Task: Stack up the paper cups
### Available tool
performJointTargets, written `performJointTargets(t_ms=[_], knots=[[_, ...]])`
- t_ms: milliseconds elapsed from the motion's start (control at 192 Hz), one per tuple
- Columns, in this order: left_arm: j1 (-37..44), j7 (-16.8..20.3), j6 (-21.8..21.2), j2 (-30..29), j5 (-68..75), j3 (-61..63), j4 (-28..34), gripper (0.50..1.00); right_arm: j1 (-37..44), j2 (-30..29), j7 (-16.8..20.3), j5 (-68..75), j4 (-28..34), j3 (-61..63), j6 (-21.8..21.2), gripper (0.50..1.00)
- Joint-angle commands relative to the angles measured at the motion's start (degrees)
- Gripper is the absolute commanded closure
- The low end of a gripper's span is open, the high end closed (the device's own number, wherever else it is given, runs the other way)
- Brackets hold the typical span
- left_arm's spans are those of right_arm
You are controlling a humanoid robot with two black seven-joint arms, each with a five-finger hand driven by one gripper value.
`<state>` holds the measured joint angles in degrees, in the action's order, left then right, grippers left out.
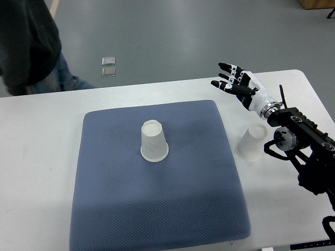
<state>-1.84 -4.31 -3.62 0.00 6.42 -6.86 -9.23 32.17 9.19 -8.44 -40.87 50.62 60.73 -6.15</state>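
Right hand [236, 83] open, empty, above white table [42, 157]; one inverted paper cup [154, 141] on blue mat [157, 198], second cup [252, 141] off-mat beside arm; person [26, 47] at far-left corner.

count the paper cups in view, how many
2. One paper cup stands upside down on the blue mat. The other paper cup sits on the white table, right of the mat, beside the right arm. None seem hidden.

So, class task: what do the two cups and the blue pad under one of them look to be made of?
Cup on the pad: likely paper, matte white, thin rolled rim. Cup beside the pad: same look, probably paper too. Blue pad: soft fabric or foam cushion, judging by its dotted weave and rounded, puffy edges.
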Motion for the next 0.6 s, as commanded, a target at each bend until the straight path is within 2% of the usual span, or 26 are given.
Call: performJointTargets(t_ms=[0, 592], knots=[[0.0, 0.0, 0.0, 0.0, 0.0, 0.0, 0.0, 0.500, -0.1, -0.1, 0.0, 0.0, 0.0, -0.1, 0.0, 0.574], [0.0, 0.0, 0.0, 0.0, 0.0, 0.0, -0.1, 0.500, 0.1, -0.1, -0.1, 0.0, 0.0, -0.1, -0.3, 0.574]])
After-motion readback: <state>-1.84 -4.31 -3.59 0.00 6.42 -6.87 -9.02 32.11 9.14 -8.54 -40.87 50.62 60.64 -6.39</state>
